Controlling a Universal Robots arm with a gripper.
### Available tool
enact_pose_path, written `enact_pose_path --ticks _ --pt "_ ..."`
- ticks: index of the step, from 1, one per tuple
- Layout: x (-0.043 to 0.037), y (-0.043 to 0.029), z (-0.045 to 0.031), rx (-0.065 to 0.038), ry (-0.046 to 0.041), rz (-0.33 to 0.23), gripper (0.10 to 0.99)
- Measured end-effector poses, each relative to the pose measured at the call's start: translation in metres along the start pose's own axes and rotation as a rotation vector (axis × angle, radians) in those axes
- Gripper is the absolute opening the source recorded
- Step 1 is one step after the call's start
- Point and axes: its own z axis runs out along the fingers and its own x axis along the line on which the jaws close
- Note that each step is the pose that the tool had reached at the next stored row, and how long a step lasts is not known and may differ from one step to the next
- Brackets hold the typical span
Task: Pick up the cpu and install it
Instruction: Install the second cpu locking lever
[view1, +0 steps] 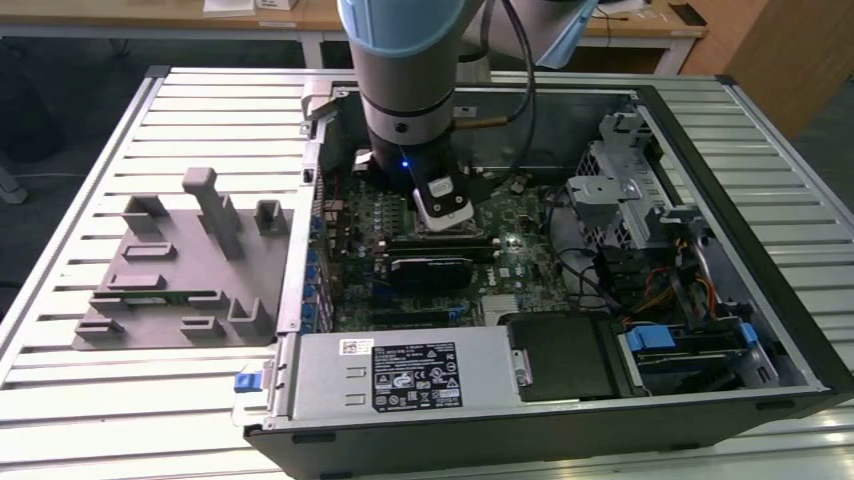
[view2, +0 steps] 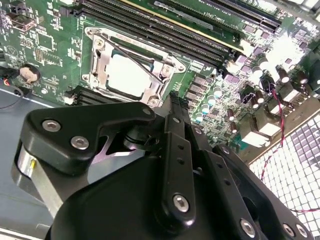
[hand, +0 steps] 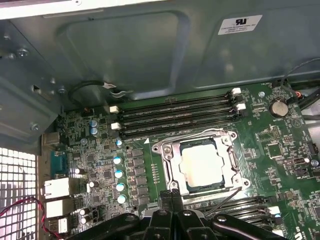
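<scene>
Open computer case (view1: 747, 250) lying on a slatted metal table (view1: 80, 380), grey plastic fixture tray (view1: 174, 275) right beside it toward the exterior view's left. Inside the case, walls close in on every side of the green motherboard (hand: 280, 145); drive cage and cable bundle crowd the exterior view's right, power supply (view1: 400, 375) along the near edge. Above the board, open room for the arm (view1: 407, 90) only straight down from the top.

Cpu (hand: 202, 165) seated flat in the metal-framed socket (hand: 165, 165), silvery top up, retention frame edges all round it, memory slots (hand: 175, 117) just beside; same chip (view2: 127, 75) seen in the second wrist view.

Gripper (hand: 172, 196) just beside the socket's edge, fingers (view2: 175, 112) pressed together, nothing held, apart from the cpu.
</scene>
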Motion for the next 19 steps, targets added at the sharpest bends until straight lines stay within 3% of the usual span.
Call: enact_pose_path --ticks 4,9,16,19 --pt "-0.0039 0.0008 -0.0003 0.012 -0.0017 0.000 0.106" --pt "-0.0085 0.0032 -0.0049 0.020 -0.0015 0.000 0.106" --pt "-0.0240 0.0065 -0.0059 0.055 -0.0011 0.003 0.106" --pt "-0.0285 0.0064 -0.0042 0.057 -0.0007 0.004 0.106"
